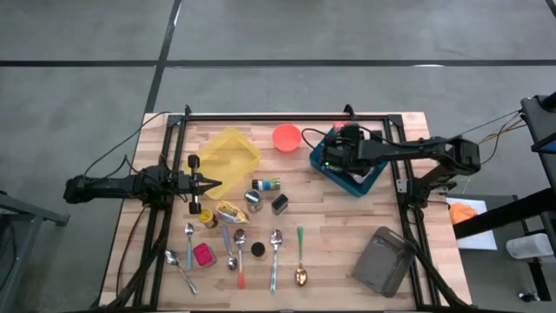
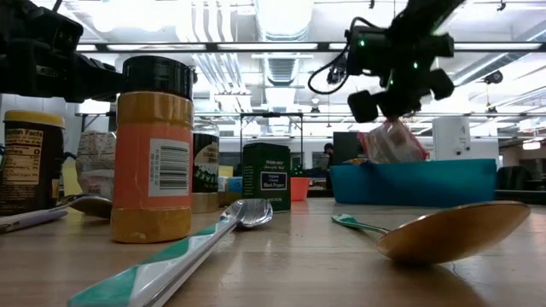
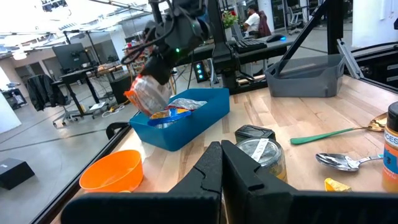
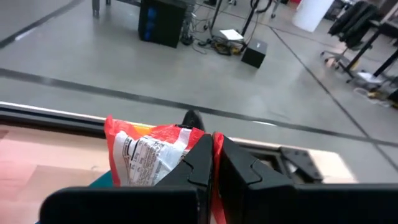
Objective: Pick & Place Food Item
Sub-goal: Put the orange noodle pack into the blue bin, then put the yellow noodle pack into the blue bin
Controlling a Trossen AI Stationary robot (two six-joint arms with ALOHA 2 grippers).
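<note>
The right gripper [image 4: 212, 163] is clamped on a red and clear snack bag [image 3: 148, 93], holding it just above the blue bin [image 1: 346, 174] at the far right part of the bench [image 1: 347, 235]. From the left wrist view, the bag hangs over the bin's near corner, with other packets [image 3: 176, 109] lying inside the bin. In the low view the bag [image 2: 392, 143] sits at the bin's rim, below the gripper. The left gripper [image 3: 222, 163] is closed and empty, pointing level over the left side of the bench, near the yellow bag [image 1: 228, 154]. An orange bowl [image 1: 287, 137] stands just beside the bin, toward the left. Tins [image 1: 281, 203] and a jar [image 3: 263, 155] stand mid-bench, and a spice bottle [image 2: 154, 149] stands closer to the near edge. Several spoons [image 1: 276, 252] lie along the near edge, 1 of them gold with a green handle [image 1: 300, 255]. A grey tray [image 1: 384, 260] rests at the near right corner.
</note>
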